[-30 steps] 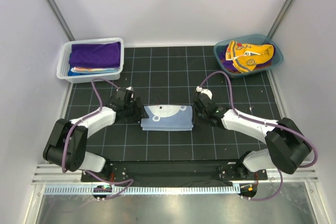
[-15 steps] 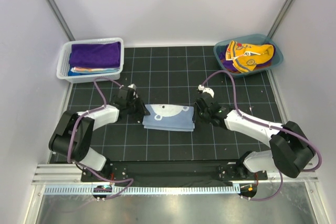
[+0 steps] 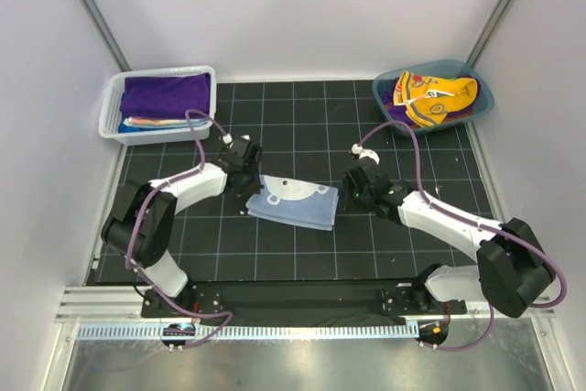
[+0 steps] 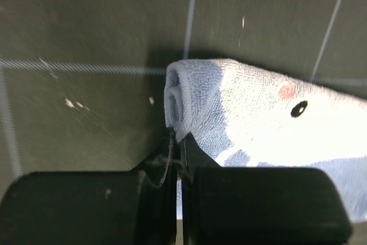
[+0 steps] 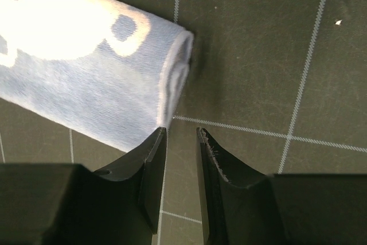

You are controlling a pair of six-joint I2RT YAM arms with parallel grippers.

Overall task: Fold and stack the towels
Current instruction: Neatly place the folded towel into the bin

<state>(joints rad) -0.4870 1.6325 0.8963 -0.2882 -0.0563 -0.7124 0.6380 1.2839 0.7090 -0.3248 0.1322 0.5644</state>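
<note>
Pale-blue terry towel (image 3: 293, 203), one item: folded to a flat oblong, with a looped nap and a white cartoon print showing a black dot eye and a pink spot. Both short ends are doubled, rounded folds. Location: middle of the black gridded mat (image 3: 412, 135), lying slightly askew.

My left gripper (image 4: 178, 142): at the towel's left end, black fingers pressed together. A sliver of hem is nipped between them.

My right gripper (image 5: 180, 136): just beside the towel's right end, fingers a narrow gap apart with nothing between them.

Far left: white mesh basket (image 3: 111, 103) holding a deep purple towel (image 3: 165, 93), folded, on top of paler cloths.

Far right: teal tub (image 3: 485, 103) holding a crumpled yellow-orange towel (image 3: 435, 98) with navy trim.
</note>
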